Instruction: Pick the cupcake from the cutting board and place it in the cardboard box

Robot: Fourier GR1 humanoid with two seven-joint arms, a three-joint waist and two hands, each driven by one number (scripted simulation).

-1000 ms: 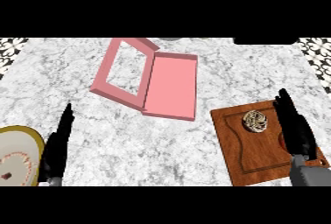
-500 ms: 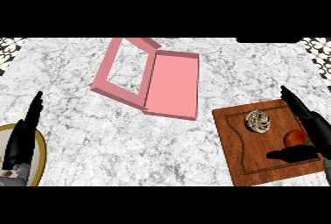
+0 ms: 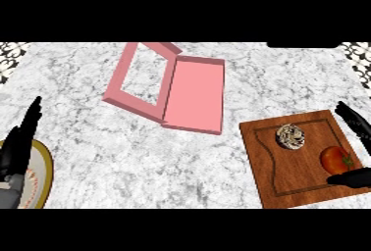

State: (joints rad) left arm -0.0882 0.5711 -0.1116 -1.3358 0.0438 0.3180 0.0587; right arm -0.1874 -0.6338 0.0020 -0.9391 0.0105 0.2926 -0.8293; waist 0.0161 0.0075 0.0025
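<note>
A small cupcake (image 3: 291, 136) with swirled brown and white top sits on the wooden cutting board (image 3: 293, 176) at the right. An open pink box (image 3: 171, 87) lies at the upper middle, its lid flat beside the tray. My right hand (image 3: 355, 125) is at the right edge, open, fingers stretched along the board's far right side and thumb (image 3: 351, 177) low over the board's lower right; the cupcake lies apart to its left. My left hand (image 3: 18, 149) is open at the left edge, fingers up.
A red tomato (image 3: 334, 160) lies on the board between my right thumb and fingers. A gold-rimmed plate (image 3: 39, 172) shows at the lower left, partly under my left hand. The counter is grey marble with patterned tiles at its far corners.
My right hand has shifted further right and outward, uncovering more of the tomato. My left hand has drifted a little left. The cupcake and box have not moved.
</note>
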